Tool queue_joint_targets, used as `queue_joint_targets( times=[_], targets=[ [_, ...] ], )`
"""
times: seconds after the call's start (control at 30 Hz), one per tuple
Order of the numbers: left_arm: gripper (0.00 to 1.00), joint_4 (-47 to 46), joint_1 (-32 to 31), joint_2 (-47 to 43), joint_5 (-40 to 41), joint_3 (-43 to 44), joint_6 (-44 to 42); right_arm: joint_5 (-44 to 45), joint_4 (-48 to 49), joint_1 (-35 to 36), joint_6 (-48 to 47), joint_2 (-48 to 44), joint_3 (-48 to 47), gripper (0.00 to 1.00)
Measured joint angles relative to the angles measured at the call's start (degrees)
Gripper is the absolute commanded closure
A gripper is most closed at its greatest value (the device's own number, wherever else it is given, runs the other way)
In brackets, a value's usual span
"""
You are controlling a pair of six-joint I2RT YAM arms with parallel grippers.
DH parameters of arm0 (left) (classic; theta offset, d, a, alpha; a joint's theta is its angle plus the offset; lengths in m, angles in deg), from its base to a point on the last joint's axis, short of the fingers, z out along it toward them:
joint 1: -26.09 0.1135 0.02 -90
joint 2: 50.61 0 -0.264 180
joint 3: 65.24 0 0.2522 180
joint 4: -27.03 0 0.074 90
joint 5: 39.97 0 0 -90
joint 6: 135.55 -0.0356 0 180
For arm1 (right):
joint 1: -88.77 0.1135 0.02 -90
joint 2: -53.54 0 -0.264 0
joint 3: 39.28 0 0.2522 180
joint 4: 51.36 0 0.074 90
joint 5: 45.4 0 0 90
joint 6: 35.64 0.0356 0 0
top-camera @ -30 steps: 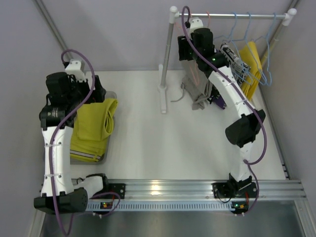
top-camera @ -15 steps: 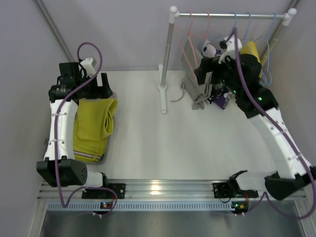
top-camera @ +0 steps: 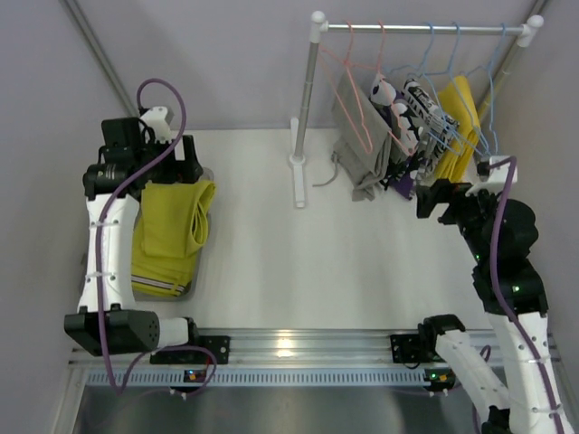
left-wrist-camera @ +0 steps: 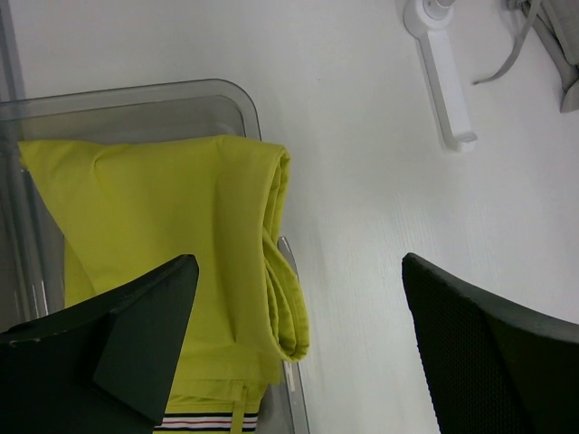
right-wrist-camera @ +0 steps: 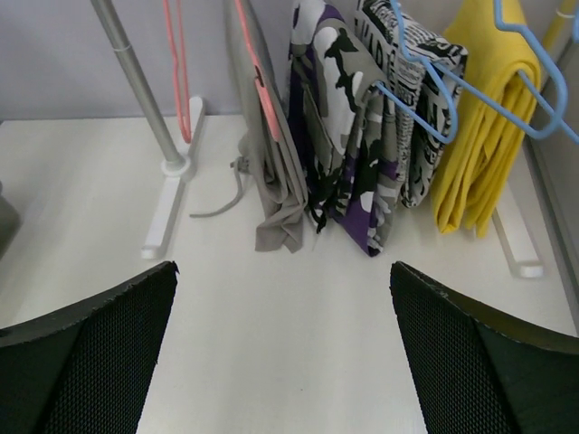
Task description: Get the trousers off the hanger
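The greenish-yellow trousers (top-camera: pixel 167 237) lie folded in a grey tray (top-camera: pixel 204 174) at the left, striped band toward the near end. They also show in the left wrist view (left-wrist-camera: pixel 154 226), off any hanger. An empty salmon-pink hanger (top-camera: pixel 333 63) hangs on the rail at the far left, also in the right wrist view (right-wrist-camera: pixel 177 63). My left gripper (top-camera: pixel 188 165) is open and empty above the tray's far right corner (left-wrist-camera: pixel 294 362). My right gripper (top-camera: pixel 437 199) is open and empty over bare table in front of the rack (right-wrist-camera: pixel 285 362).
The rack's white post and foot (top-camera: pixel 298 167) stand mid-table. On the rail hang a grey garment (right-wrist-camera: pixel 271 181) on a second pink hanger, camouflage and printed garments (right-wrist-camera: pixel 353 154), and a golden-yellow garment (right-wrist-camera: pixel 484 136) on light blue hangers (right-wrist-camera: pixel 434 99). Walls close both sides.
My right arm has pulled back from the rail, down and to the right, with nothing in its jaws. My left arm came down a little over the trousers and has stayed near the tray's far end.
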Motion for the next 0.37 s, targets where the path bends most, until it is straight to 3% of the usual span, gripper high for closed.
queue_joint_targets(
  times=[0.17,0.37],
  targets=[
    [0.01,-0.04,-0.13,-5.86,2.14,-3.78,-1.88,-1.57,-0.48,-2.97,0.76,-6.40,4.39,0.01],
    [0.01,-0.04,-0.13,-8.57,3.34,-5.35,-3.04,-3.06,-0.48,-3.17,1.49,-7.56,6.08,0.01]
  ],
)
